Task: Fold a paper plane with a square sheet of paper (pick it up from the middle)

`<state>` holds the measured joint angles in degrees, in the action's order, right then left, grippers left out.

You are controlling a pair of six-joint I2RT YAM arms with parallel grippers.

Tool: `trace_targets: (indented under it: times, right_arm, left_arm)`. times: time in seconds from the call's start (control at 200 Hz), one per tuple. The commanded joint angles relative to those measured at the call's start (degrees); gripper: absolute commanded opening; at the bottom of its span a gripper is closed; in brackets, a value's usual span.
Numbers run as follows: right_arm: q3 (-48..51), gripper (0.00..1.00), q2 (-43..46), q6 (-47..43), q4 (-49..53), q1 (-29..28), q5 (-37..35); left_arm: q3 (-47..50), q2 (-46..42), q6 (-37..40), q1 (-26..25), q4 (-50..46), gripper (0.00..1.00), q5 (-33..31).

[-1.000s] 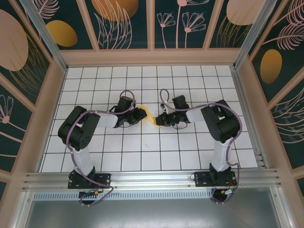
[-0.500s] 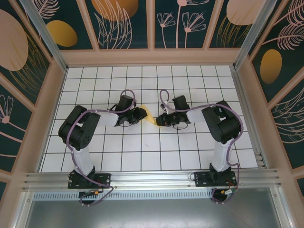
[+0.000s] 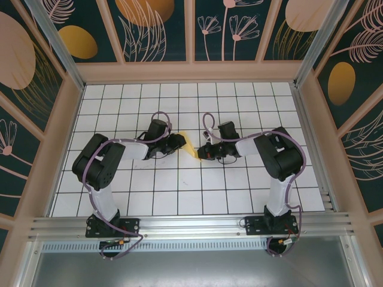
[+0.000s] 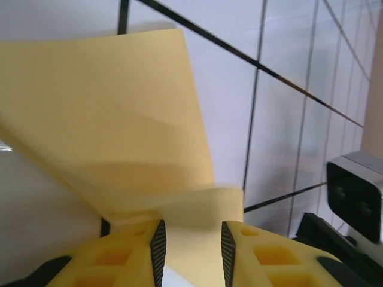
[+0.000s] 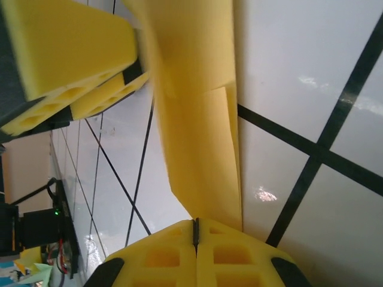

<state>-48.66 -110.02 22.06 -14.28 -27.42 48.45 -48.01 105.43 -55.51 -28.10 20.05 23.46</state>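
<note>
Yellow thin paper square [image 3: 187, 145] looks half folded: left jaws partly apart around it, right jaws closed tight by its edge; next probably press the crease

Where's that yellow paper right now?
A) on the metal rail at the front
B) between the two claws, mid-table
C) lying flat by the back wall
B: the yellow paper sits between the left claw and the right claw, over the middle of the table.
</note>
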Motion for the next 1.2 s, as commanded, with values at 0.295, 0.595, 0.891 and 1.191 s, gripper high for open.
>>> trace_targets:
  times: [0.295, 0.595, 0.891, 1.191]
  right_arm:
    - [0.28, 0.00, -2.63, 7.43, -6.17, 0.16, 4.38]
    - [0.50, 0.00, -3.59, 9.85, -6.55, 0.54, 3.51]
    - [0.76, 0.00, -4.81, 11.90, -6.55, 1.44, 2.98]
    - [0.86, 0.00, -5.74, 13.34, -6.30, 2.22, 2.71]
  left_arm:
    - [4.69, -2.27, -0.38, -1.56, 12.03, 0.33, 4.12]
    - [4.23, 1.13, -1.10, -2.13, 13.70, 0.29, 4.51]
    - [5.30, 1.01, -1.09, -2.09, 14.90, 0.28, 4.48]
    - [6.41, 0.22, -0.88, -2.12, 15.64, 0.29, 4.46]
